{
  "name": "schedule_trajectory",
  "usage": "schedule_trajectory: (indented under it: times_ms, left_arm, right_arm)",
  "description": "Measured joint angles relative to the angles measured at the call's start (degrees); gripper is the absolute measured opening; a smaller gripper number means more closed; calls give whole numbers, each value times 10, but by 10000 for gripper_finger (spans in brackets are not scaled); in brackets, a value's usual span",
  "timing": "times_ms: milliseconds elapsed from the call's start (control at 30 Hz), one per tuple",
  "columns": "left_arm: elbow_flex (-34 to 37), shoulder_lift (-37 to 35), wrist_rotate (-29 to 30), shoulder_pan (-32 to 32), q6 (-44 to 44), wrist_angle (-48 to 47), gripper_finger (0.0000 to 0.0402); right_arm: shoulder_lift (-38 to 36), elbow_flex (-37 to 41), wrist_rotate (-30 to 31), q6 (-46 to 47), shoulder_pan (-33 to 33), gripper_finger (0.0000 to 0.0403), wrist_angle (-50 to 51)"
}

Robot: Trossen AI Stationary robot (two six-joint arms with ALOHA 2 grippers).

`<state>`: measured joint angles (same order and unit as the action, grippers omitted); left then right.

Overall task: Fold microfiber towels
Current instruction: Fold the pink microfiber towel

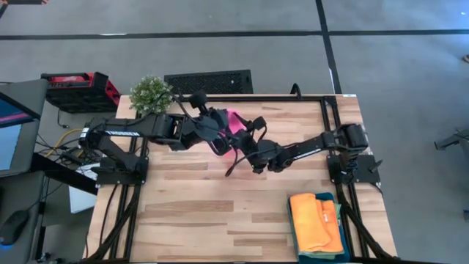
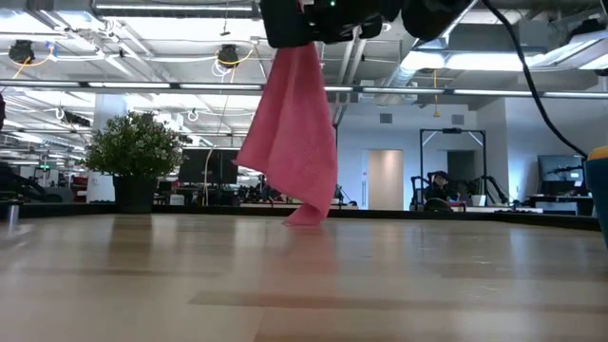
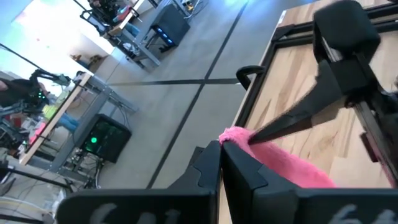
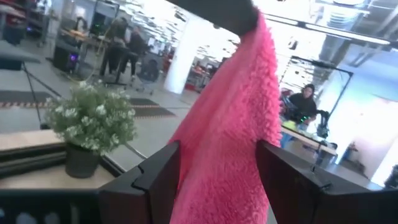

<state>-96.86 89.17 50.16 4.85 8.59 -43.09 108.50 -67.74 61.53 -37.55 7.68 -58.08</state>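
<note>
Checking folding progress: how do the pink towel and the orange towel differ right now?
The pink towel hangs in the air, unfolded, its bottom edge just reaching the table; the orange towel lies folded flat in the teal tray. The left gripper pinches the pink one, with the right gripper open around it; nothing touches the orange. Both look like fluffy cloths.

We see a light wooden bench (image 1: pixel 220 205) of long planks with a black frame along its edges. A small potted plant (image 1: pixel 152 93) stands at its far left corner. At the near right corner sits a dark teal tray (image 1: pixel 296 236), holding folded orange (image 1: pixel 311 220) and yellow (image 1: pixel 329 210) towels. The pink towel's (image 2: pixel 294 133) lowest corner just touches the bench top near the far edge.
</note>
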Motion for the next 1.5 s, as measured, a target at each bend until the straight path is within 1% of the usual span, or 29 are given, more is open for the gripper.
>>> schedule_trajectory:
  times_ms: [133,433,533,600,667,833,1000,1200,1267,1367,1500]
  left_arm:
    - [0,0,0,0,1,-5,0]
    - [0,0,3,2,6,-26,0]
    - [0,0,24,8,19,-26,0]
    - [0,-1,41,14,28,-26,0]
    - [0,-3,43,19,35,-24,0]
    - [-13,-3,44,27,45,-26,0]
    - [-40,-3,45,34,60,-26,0]
    - [-73,-3,45,42,93,-25,0]
    - [-79,-3,45,45,102,-26,0]
    - [-89,-3,46,49,118,-32,0]
    - [-106,-3,45,51,119,-53,0]
  right_arm:
    - [5,-2,18,-6,1,233,-4]
    - [4,-2,113,-87,14,233,2]
    - [4,-2,137,-91,21,233,52]
    - [4,-2,146,-77,26,233,92]
    - [4,-2,153,-57,31,233,128]
    - [4,-2,150,11,36,227,223]
    - [4,-2,146,112,36,207,340]
    - [4,-2,91,217,36,188,432]
    - [4,-2,86,238,36,182,449]
    - [4,-2,74,242,36,173,468]
    - [4,-2,66,266,40,155,509]
